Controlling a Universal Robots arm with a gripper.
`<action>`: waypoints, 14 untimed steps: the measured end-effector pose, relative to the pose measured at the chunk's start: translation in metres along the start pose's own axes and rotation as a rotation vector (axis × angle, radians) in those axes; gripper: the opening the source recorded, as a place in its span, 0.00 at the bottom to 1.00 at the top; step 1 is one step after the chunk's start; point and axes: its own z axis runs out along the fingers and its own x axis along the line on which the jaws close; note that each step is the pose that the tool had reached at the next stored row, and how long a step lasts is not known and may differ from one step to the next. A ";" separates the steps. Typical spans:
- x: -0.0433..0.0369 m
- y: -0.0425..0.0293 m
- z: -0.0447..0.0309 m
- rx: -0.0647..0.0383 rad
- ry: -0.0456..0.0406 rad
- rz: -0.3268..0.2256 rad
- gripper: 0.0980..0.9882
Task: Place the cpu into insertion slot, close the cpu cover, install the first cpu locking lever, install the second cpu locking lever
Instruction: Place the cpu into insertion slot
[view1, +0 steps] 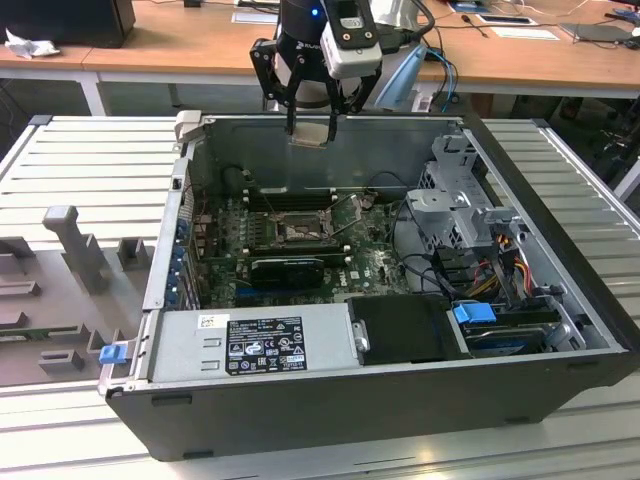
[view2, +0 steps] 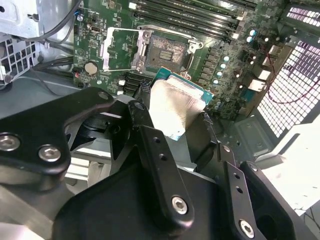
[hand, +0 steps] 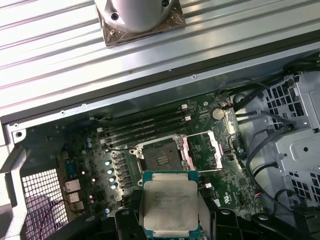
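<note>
My gripper (view1: 312, 128) hangs above the open computer case, near its back wall, shut on the cpu (view1: 311, 134). The cpu is a pale tan-silver square chip with a green edge, pinched by two opposite sides in both wrist views (hand: 168, 202) (view2: 175, 107). Well below it lies the insertion slot (view1: 298, 232), a square black socket in the middle of the green motherboard, bare and uncovered (hand: 160, 156) (view2: 165, 50). The cpu cover (hand: 202, 150) is a thin metal frame folded open beside the socket, with green board showing through its centre (view2: 119, 47).
Long black memory slots (view1: 290, 198) run behind the socket and a long black card (view1: 287, 268) lies in front of it. A power supply (view1: 250, 345), a metal drive cage (view1: 460, 215) and loose cables (view1: 490, 255) crowd the case. Grey fixtures (view1: 75, 245) stand on the exterior view's left.
</note>
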 end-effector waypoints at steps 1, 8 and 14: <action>0.0000 0.0000 0.0000 0.000 -0.0002 0.003 0.48; 0.0000 0.0000 0.0000 -0.001 -0.0024 0.026 0.48; 0.0000 0.0000 0.0000 -0.001 -0.0048 0.053 0.48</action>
